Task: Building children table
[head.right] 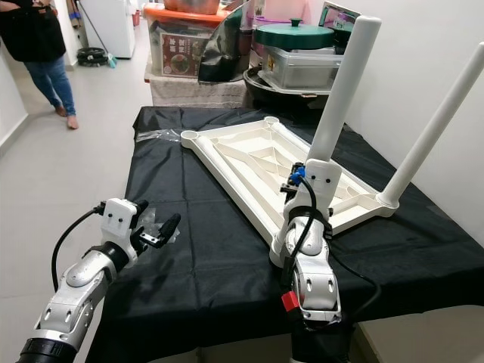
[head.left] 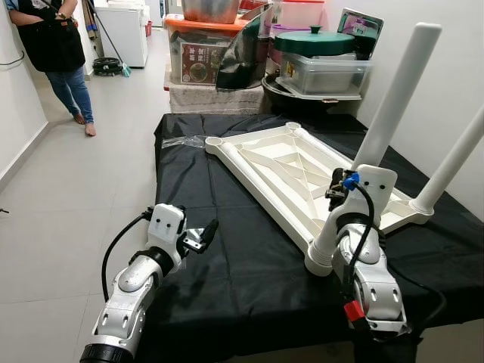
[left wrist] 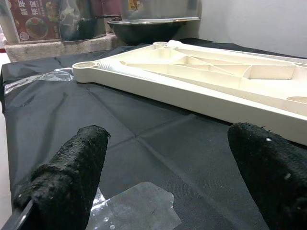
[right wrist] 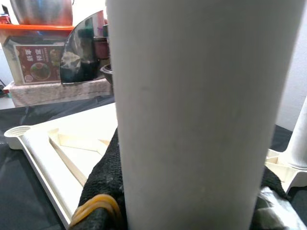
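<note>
White leg [head.left: 389, 94] stands upright in tabletop [head.left: 280, 162] near corner socket, right gripper [right wrist: 182, 201] clamped round its base; left gripper [head.left: 203, 234] spread, empty, well apart.

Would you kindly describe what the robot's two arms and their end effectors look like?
Both arms are silver, jointed shells with white wrist housings. A black cable loops beside each forearm. The left end effector has two long black fingers with a rough, textured covering. The right arm carries a blue connector near its wrist and a red tag lower down.
</note>
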Available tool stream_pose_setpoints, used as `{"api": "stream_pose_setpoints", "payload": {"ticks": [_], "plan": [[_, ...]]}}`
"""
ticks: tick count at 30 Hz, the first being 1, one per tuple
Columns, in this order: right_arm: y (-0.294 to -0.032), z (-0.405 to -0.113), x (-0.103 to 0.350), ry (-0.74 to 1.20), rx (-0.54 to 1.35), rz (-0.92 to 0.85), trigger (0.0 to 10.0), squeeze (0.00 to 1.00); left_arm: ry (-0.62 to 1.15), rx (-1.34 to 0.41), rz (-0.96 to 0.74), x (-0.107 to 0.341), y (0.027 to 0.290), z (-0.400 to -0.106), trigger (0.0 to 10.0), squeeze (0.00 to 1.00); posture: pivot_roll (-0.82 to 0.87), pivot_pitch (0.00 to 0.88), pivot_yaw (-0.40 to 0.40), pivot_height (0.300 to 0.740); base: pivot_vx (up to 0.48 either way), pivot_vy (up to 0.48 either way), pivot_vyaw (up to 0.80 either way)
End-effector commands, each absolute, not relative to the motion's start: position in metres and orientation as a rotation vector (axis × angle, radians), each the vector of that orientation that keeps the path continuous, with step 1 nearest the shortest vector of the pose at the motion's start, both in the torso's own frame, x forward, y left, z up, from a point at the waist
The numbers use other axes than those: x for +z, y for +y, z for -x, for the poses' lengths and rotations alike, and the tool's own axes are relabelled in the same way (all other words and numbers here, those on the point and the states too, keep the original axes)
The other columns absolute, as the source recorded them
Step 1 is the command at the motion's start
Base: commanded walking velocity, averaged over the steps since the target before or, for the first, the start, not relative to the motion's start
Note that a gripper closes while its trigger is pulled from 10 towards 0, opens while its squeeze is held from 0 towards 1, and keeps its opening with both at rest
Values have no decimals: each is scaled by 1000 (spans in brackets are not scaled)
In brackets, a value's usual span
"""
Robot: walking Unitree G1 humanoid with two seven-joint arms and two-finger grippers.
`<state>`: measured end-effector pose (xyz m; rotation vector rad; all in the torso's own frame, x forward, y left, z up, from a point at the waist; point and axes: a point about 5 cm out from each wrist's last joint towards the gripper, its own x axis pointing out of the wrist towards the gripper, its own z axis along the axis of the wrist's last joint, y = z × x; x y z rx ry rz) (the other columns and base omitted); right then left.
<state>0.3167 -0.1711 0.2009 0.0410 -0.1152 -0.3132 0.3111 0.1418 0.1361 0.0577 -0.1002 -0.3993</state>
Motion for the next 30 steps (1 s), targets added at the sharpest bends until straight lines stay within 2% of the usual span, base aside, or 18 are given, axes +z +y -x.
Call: {"api": "stream_pose_setpoints", "payload": {"ticks": [1, 17, 18, 19, 20, 28, 29, 30], "plan": [[-179, -314, 171, 35, -340, -20, 10000, 0, -88, -416, -71, 133, 138, -312, 10000, 0, 7, 0, -75, 740, 0, 0, 0], [-186, -310, 176, 19, -369, -29, 10000, 0, -86, -416, -75, 133, 140, -313, 10000, 0, 7, 0, -71, 740, 0, 0, 0], [-186, -309, 177, 14, -372, -30, 10000, 122, -86, -417, -76, 133, 140, -313, 10000, 0, 8, 0, -71, 740, 0, 0, 0], [-187, -309, 178, 10, -373, -30, 10000, 122, -87, -417, -76, 133, 140, -313, 10000, 0, 8, 0, -71, 740, 0, 0, 0], [-187, -309, 180, 2, -374, -28, 10000, 231, -87, -417, -76, 133, 140, -313, 10000, 0, 7, 0, -69, 740, 0, 0, 0], [-187, -309, 190, -41, -376, -9, 10000, 192, -85, -420, -76, 132, 140, -313, 10000, 0, 5, 0, -68, 740, 0, 0, 0], [-187, -309, 191, -42, -375, -11, 10000, 63, -85, -420, -76, 132, 140, -313, 10000, 0, 3, 0, -67, 740, 0, 0, 0], [-187, -309, 191, -44, -373, -14, 10000, 63, -85, -421, -76, 132, 140, -313, 10000, 0, 2, 0, -67, 740, 0, 0, 0]]}}
